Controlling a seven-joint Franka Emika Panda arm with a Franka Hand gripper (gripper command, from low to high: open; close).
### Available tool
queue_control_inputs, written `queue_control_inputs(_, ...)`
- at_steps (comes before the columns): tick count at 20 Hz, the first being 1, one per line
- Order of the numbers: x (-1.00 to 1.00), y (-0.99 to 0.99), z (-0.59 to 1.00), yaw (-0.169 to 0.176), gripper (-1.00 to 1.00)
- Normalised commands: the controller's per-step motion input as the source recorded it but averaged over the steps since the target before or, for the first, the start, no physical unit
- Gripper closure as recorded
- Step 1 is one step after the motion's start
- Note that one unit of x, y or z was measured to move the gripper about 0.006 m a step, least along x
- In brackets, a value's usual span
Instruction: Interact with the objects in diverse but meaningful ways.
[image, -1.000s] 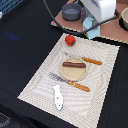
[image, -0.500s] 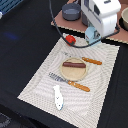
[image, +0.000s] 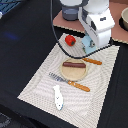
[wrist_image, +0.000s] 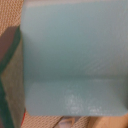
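Jaws sit low over the light blue toy carton (image: 88, 46) on the striped mat, beside the red tomato (image: 70, 40); whether they grip it cannot be told.

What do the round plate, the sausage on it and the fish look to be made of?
Plate: pale tan and matte, so probably wood; no grain is visible. Sausage: uniform brown, smooth, likely moulded plastic, though the look leaves it open. Fish: white with blue markings, slightly glossy, probably plastic.
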Motion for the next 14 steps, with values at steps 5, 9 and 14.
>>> queue_control_inputs(5,0.31,0.17,0.58,0.0,-1.0)
queue_control_inputs(9,0.18,0.11,0.36,0.002,-1.0)
queue_control_inputs(14,0.11,0.12,0.28,0.006,-1.0)
